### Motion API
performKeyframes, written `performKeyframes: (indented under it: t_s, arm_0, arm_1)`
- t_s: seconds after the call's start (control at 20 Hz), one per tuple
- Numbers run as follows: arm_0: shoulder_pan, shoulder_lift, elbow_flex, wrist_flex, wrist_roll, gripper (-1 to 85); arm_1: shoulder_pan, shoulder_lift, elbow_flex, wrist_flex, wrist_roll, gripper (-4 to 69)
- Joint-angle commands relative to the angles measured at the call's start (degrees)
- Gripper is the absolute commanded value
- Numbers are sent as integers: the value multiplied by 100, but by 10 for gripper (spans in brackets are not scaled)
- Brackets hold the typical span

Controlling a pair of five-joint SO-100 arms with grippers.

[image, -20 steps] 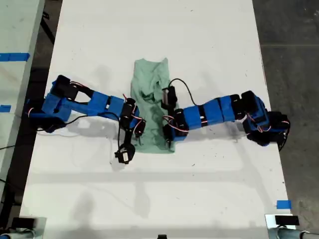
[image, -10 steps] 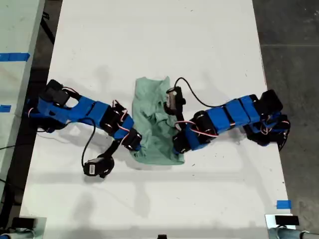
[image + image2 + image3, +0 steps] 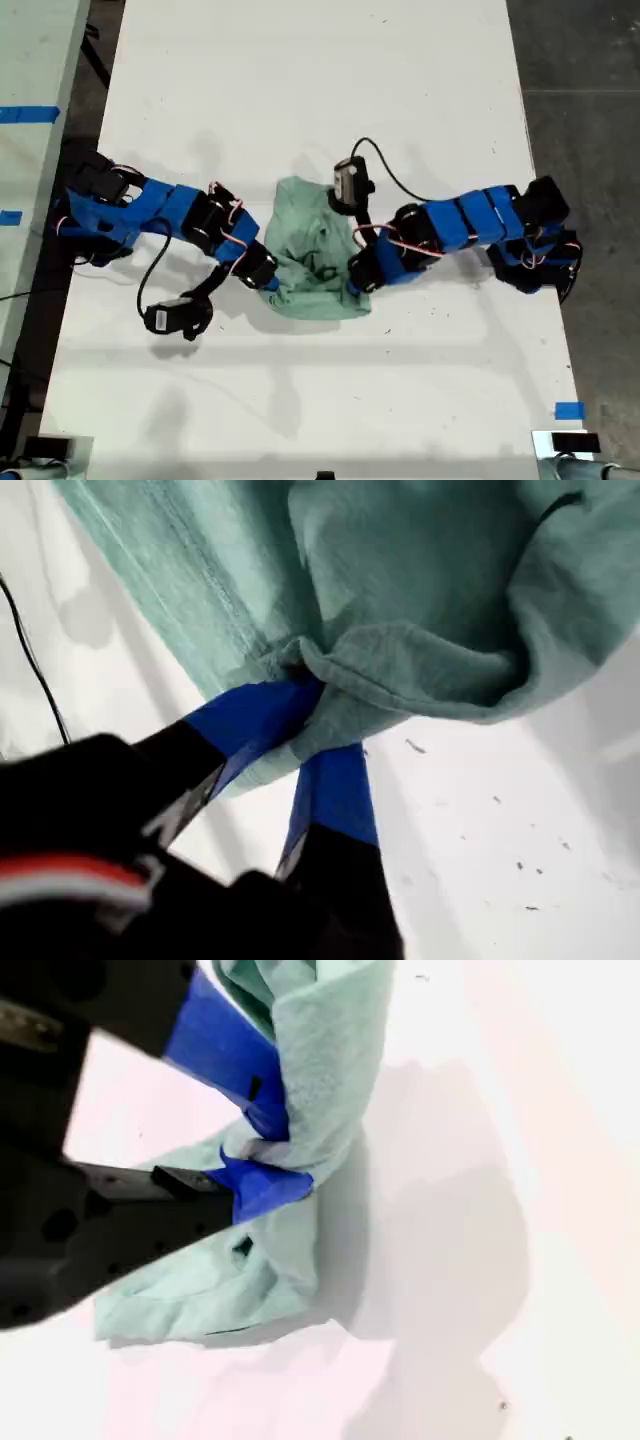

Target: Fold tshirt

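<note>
You see the table (image 3: 320,80) | tshirt (image 3: 315,250) bunched mid-table between both arms | my first gripper (image 3: 315,715) pinching its hem | my second gripper (image 3: 272,1155) pinching a fold of it.

My first claw (image 3: 320,715) is pinched shut on the tshirt (image 3: 420,570). My second claw (image 3: 280,1150) is pinched shut on it too. One blue arm (image 3: 170,210) reaches in from the exterior view's left, and the other arm (image 3: 450,225) from its right. Both bend down toward the middle, wrists low over the surface.
</note>
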Motion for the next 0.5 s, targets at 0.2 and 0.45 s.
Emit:
performKeyframes:
  t_s: [0.2, 0.45]
  arm_0:
    - [-2408, 650, -202, 624, 2083, 0]
    - [-3542, 598, 70, 185, 3006, 0]
  arm_1:
    - [2558, 703, -70, 70, -2136, -21]
    - [3577, 835, 387, -413, -3146, -21]
